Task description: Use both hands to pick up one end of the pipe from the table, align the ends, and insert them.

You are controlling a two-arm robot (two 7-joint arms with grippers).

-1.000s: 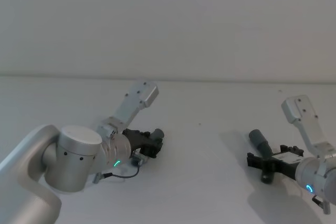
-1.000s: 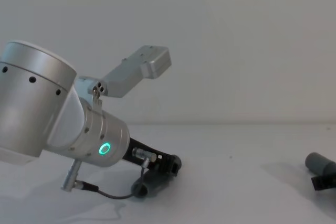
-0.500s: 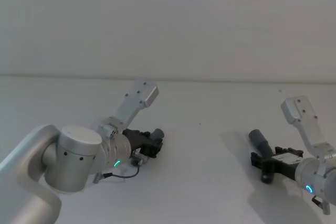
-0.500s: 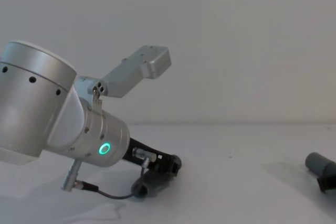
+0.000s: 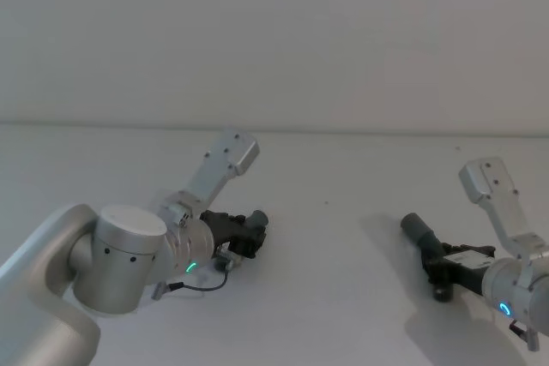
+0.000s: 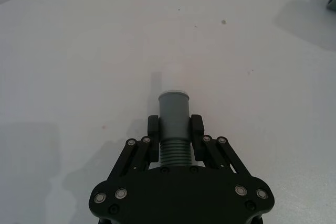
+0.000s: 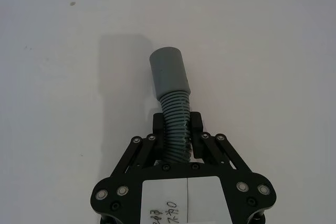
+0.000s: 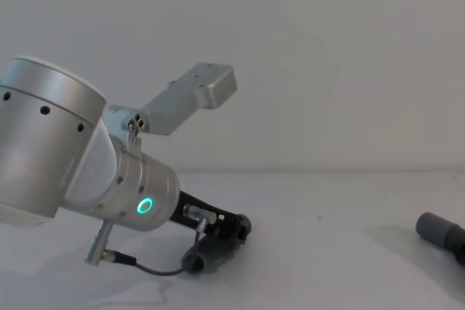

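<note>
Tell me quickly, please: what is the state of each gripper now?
Left gripper: shut on the left pipe piece.
Right gripper: shut on the right pipe piece, fingers on its ribbed part.

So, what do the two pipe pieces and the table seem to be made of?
Left pipe piece: probably grey plastic, matte; smooth end, ribbed section behind.
Right pipe piece: same matte grey plastic look; its ribs suggest a flexible hose.
Table: off-white, matte, no grain; material unclear.
</note>
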